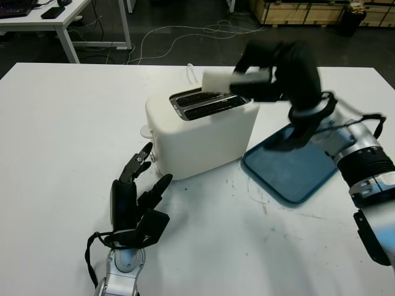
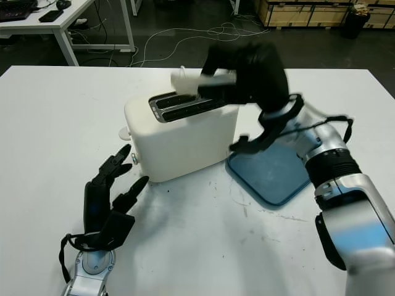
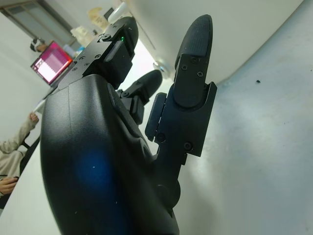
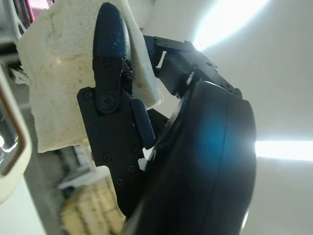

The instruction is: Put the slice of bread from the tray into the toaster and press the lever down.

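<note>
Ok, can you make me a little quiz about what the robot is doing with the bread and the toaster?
1. True or false: the slice of bread is already down inside a toaster slot.
2. Which hand holds the bread? A) left hand B) right hand
3. Fill in: the blue tray sits on the white table, beside the ____.

Key:
1. False. The bread is held above the slots.
2. B. The left hand is open above the table in front of the toaster.
3. toaster
</note>
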